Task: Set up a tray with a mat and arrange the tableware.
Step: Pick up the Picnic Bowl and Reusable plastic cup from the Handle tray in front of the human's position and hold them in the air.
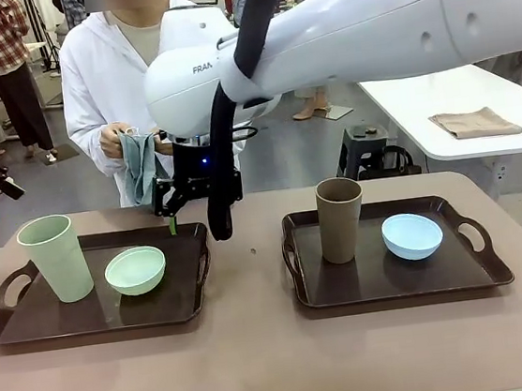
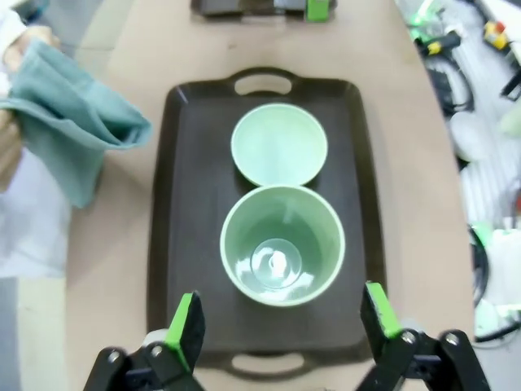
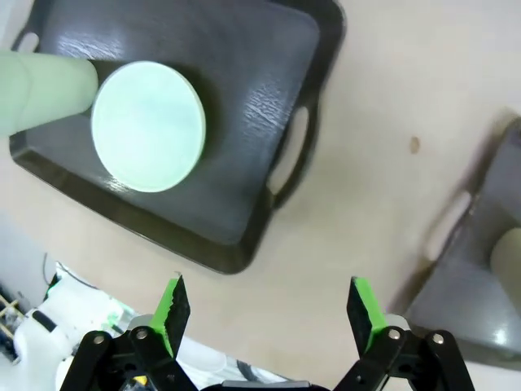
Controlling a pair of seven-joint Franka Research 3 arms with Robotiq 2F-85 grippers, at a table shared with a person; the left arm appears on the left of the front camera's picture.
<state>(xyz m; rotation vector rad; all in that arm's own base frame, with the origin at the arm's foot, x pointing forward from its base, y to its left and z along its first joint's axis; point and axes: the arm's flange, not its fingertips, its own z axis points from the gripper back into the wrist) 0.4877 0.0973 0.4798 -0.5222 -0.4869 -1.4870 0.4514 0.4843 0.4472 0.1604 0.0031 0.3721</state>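
Observation:
Two dark trays sit side by side. On the left tray stand a pale green tumbler and a pale green bowl. On the right tray are a brown tumbler and a light blue bowl. At the far side, a person's hands hold a folded teal mat. My right gripper hangs open over the left tray's near right corner. My left gripper is open above that tray's other end, over the pale green tumbler, with the bowl beyond.
The right arm stretches across the table above the right tray. A bare strip of table separates the trays. In the right wrist view my gripper looks down on the left tray's handle. A white table with a cloth stands behind.

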